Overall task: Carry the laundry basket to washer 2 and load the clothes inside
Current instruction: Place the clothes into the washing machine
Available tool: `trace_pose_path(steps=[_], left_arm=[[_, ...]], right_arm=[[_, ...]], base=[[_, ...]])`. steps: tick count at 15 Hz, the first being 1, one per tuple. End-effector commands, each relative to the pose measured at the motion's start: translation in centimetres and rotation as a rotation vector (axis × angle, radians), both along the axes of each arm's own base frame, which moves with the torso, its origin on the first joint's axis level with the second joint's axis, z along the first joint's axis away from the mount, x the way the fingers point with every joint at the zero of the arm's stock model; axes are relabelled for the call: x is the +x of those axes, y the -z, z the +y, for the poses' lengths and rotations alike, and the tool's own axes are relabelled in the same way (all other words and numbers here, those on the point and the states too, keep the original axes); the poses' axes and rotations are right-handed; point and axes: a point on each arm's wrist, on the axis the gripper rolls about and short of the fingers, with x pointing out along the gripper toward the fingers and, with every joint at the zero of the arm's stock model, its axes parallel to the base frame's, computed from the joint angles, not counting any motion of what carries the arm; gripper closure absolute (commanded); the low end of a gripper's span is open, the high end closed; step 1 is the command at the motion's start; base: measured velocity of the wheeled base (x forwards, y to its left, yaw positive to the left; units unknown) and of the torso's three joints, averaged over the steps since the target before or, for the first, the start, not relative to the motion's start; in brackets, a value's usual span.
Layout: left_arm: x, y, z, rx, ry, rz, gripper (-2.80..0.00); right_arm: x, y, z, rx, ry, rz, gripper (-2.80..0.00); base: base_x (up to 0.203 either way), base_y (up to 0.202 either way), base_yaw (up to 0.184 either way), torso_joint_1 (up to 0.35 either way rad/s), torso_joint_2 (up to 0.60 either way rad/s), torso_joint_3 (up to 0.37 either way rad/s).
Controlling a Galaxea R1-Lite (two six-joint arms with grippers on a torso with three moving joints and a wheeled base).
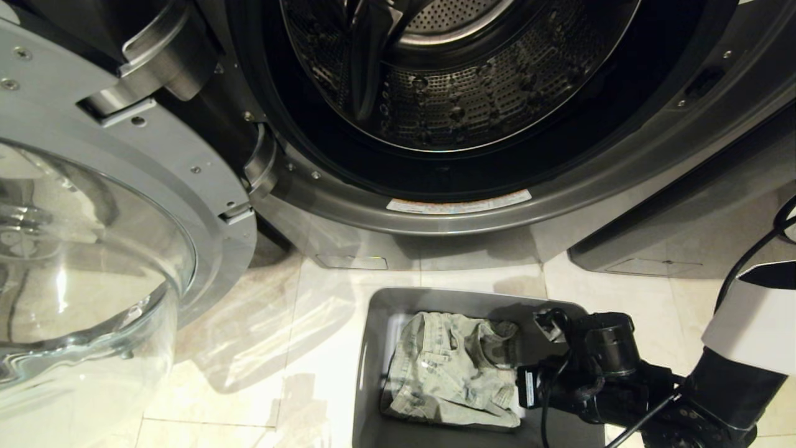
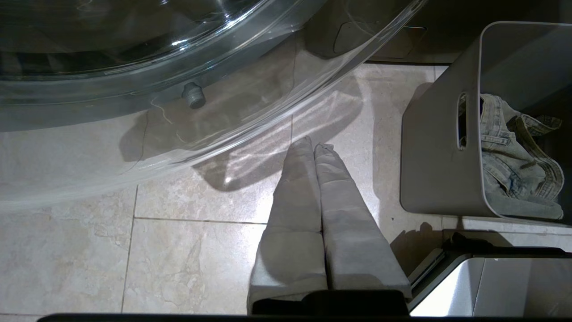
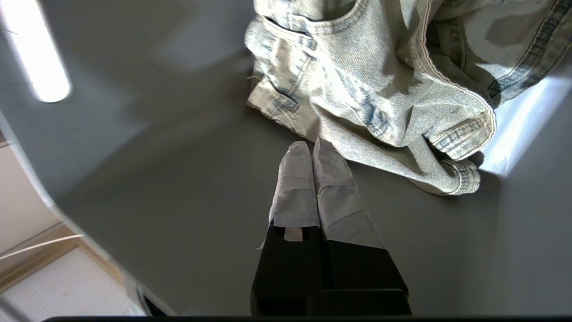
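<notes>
A: How is the right pincer (image 3: 313,145) set?
B: Pressed together, nothing pinched, inside the basket (image 1: 373,348), tips at the edge of the clothes (image 3: 366,89).
A: The left pincer (image 2: 313,143)?
B: Also closed, held above floor tiles beside the basket.

Washer 2 (image 1: 448,205) mouth unobstructed above laundry basket (image 1: 373,348); open glass door (image 1: 93,261) blocks left side.

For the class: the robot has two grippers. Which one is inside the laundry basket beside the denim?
The right gripper: its shut tips sit inside the laundry basket, at the clothes' edge. The left gripper hangs shut over floor tile outside it.
</notes>
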Motion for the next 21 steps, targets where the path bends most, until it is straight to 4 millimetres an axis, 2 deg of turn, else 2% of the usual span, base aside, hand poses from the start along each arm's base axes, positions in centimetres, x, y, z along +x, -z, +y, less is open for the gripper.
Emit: trace_pose_path(steps=[1, 7, 13, 14, 19, 21], left_arm=[[0.0, 0.0, 0.0, 0.000, 0.000, 0.001, 0.00], [0.0, 0.0, 0.0, 0.000, 0.000, 0.001, 0.00], [0.0, 0.0, 0.0, 0.000, 0.000, 0.001, 0.00], [0.0, 0.0, 0.0, 0.000, 0.000, 0.001, 0.00], [0.0, 0.0, 0.0, 0.000, 0.000, 0.001, 0.00], [0.0, 0.0, 0.0, 0.000, 0.000, 0.001, 0.00]], right_arm=[[0.9, 1.1, 0.6, -0.007, 0.000, 0.011, 0.00], [3.0, 2.6, 4.6, -0.041, 0.044, -0.047, 0.00], [4.7, 3.8, 6.5, -0.056, 0.071, -0.087, 0.00], [5.0, 3.9, 6.7, -0.055, 0.072, -0.091, -2.80], [7.4, 4.0, 8.1, -0.023, 0.090, -0.155, -2.80], [7.8, 4.4, 8.4, -0.028, 0.091, -0.162, -2.80]], base=[[0.000, 0.000, 0.000, 0.000, 0.00, 0.000], [0.000, 0.000, 0.000, 0.000, 0.00, 0.000], [0.000, 0.000, 0.000, 0.000, 0.00, 0.000], [0.000, 0.000, 0.000, 0.000, 0.00, 0.000], [0.000, 0.000, 0.000, 0.000, 0.00, 0.000], [0.000, 0.000, 0.000, 0.000, 0.00, 0.000]])
